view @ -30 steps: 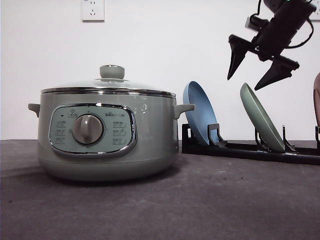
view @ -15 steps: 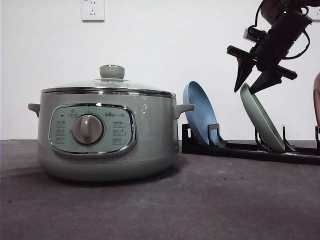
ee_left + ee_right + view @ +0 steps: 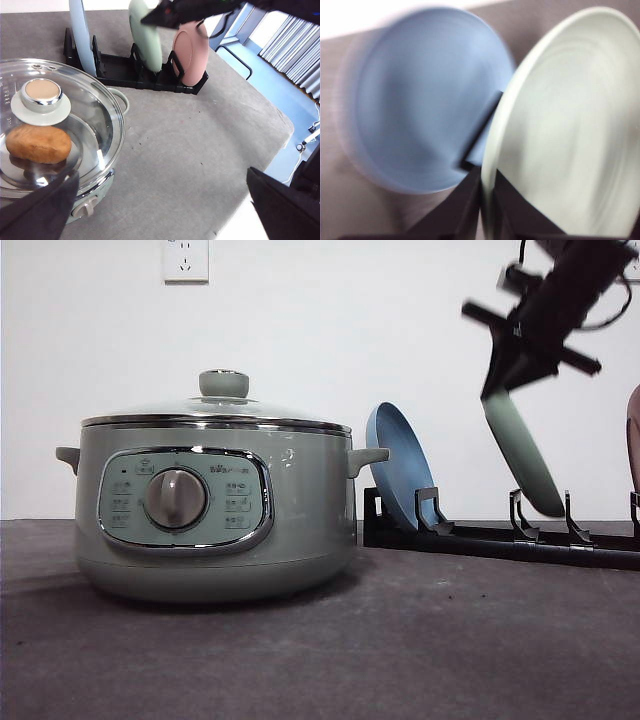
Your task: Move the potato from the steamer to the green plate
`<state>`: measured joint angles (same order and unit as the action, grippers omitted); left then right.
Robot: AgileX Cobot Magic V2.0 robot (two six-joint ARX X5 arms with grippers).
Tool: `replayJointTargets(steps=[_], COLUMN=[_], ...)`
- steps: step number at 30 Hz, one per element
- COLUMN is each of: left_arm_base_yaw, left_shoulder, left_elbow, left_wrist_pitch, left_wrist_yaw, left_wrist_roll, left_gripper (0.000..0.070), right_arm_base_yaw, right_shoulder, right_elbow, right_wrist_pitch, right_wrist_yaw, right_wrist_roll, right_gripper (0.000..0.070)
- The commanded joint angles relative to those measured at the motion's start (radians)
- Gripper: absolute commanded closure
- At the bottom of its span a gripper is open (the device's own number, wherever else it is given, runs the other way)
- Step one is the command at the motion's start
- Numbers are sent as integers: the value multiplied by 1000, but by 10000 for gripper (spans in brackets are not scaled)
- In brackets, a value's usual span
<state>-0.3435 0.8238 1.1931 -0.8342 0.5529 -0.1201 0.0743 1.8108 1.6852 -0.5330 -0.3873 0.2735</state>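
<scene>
— Potato (image 3: 38,144) first: where is it?

— Inside the steamer (image 3: 212,508), under the glass lid (image 3: 55,125). From my left wrist camera it lies on its side just beside the lid knob (image 3: 41,95). The lid is on.

— And the green plate (image 3: 522,452)?

— My right gripper (image 3: 497,390) has it by the upper rim. In the front view the plate hangs tilted, its lower edge above the black rack (image 3: 500,538) and, as far as I can tell, clear of its slot. It sits at about 3 o'clock from the steamer. The right wrist camera shows my two fingers (image 3: 497,200) closed either side of the plate's edge, one on each face.

— What else is on the rack?

— A blue plate (image 3: 398,465), leaning in its slot, between the steamer and the green one. A pink plate (image 3: 190,52) stands at the far end, seen from the left wrist.

— Your left gripper?

— Wide open, holding nothing. Its dark fingertips (image 3: 37,210) frame the left wrist camera's picture, above the steamer and the grey table (image 3: 400,640).
</scene>
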Motion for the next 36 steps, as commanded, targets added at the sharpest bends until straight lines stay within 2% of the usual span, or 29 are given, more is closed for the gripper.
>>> replayJointTargets(steps=[1, 7, 10, 15, 21, 23, 27, 31, 36], left_arm_base_yaw=[-5, -5, -5, -5, -5, -5, -5, -5, -5], left_shoulder=[3, 3, 3, 3, 3, 4, 6, 7, 7], left_elbow=[23, 23, 23, 23, 23, 23, 23, 23, 23], left_wrist_pitch=[10, 10, 9, 2, -4, -4, -4, -4, -4], left_wrist_yaw=[5, 5, 5, 5, 5, 5, 5, 5, 5], left_wrist_roll=[18, 24, 26, 26, 31, 31, 31, 31, 31], left_gripper=[0, 0, 0, 0, 0, 0, 0, 0, 0], right_arm_base_yaw=[6, 23, 38, 88, 183, 239, 372, 506, 646], right_shoulder=[-47, -198, -282, -417, -545, -582, -642, -691, -731], right_elbow=[24, 24, 24, 24, 22, 22, 21, 2, -74], right_wrist_pitch=[18, -58, -131, -292, -462, -527, -619, -659, -699], right_wrist_yaw=[-39, -83, -81, -76, -73, -22, 148, 289, 420], right_wrist_roll=[8, -23, -89, -254, -333, -361, -369, -352, -310], right_gripper=[699, 699, 699, 699, 699, 699, 699, 699, 699])
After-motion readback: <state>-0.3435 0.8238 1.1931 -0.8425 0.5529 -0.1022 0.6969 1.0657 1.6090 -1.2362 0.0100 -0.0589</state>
